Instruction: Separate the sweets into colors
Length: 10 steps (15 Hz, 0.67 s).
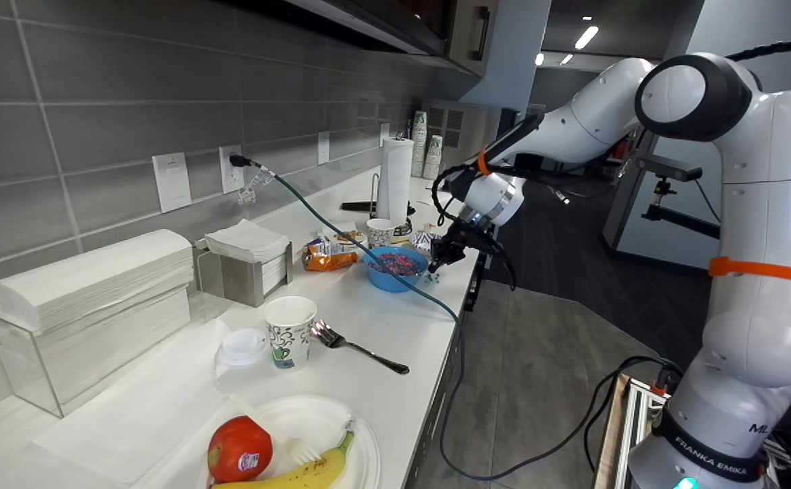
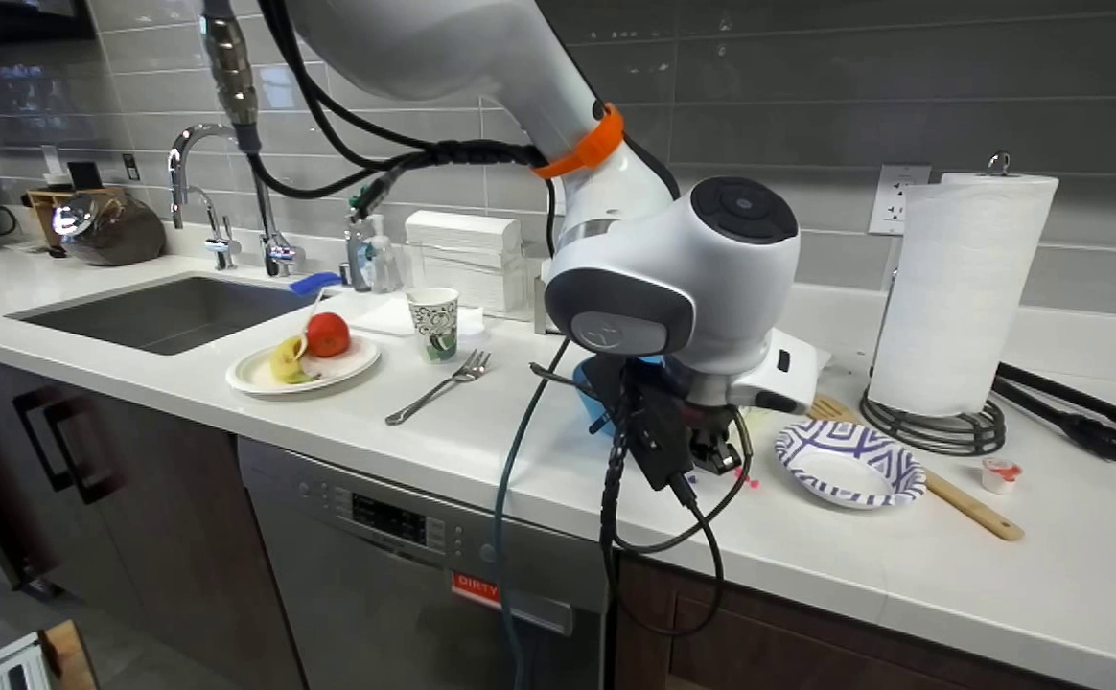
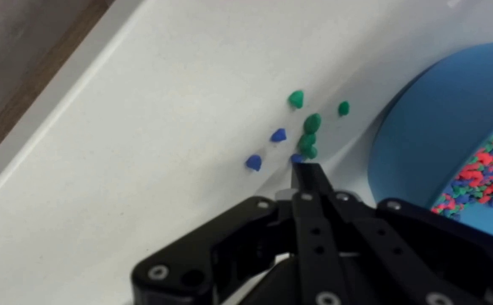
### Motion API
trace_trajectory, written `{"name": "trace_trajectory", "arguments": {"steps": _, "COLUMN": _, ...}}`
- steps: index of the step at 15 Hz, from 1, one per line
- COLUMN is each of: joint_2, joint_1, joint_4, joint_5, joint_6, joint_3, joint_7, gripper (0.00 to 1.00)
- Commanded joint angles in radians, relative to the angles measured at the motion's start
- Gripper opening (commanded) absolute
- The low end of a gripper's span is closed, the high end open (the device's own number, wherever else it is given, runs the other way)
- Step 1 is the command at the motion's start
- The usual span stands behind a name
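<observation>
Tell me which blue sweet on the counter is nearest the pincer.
The blue sweet right by the pincer, beside the green cluster; in the wrist view the other two blue sweets lie farther off, toward the counter edge.

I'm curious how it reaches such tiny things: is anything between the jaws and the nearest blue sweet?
Nothing visible is: in the wrist view that blue sweet shows right at the jaws' tips. Green sweets crowd beside it; the blue bowl stands to one side.

From the claw (image 3: 310, 167) in the wrist view, bare bench (image 3: 153, 110) lies toward 10 o'clock past blue sweets (image 3: 278, 135); green sweets (image 3: 312, 123) block 12 o'clock, the bowl (image 3: 428, 127) 3. In an exterior view, a cable (image 1: 462, 353) crosses before it.
</observation>
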Motion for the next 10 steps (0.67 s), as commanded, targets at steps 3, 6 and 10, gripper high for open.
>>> {"name": "trace_trajectory", "arguments": {"steps": 3, "joint_2": 0.021, "joint_1": -0.01, "joint_4": 0.004, "joint_5": 0.053, "joint_6": 0.017, "joint_3": 0.018, "joint_7": -0.038, "gripper": 0.0}}
{"name": "trace_trajectory", "arguments": {"steps": 6, "joint_2": 0.028, "joint_1": 0.005, "joint_4": 0.005, "joint_5": 0.053, "joint_6": 0.02, "joint_3": 0.002, "joint_7": -0.039, "gripper": 0.0}}
{"name": "trace_trajectory", "arguments": {"steps": 10, "joint_2": 0.029, "joint_1": 0.007, "joint_4": 0.005, "joint_5": 0.045, "joint_6": 0.029, "joint_3": -0.006, "joint_7": -0.036, "gripper": 0.0}}
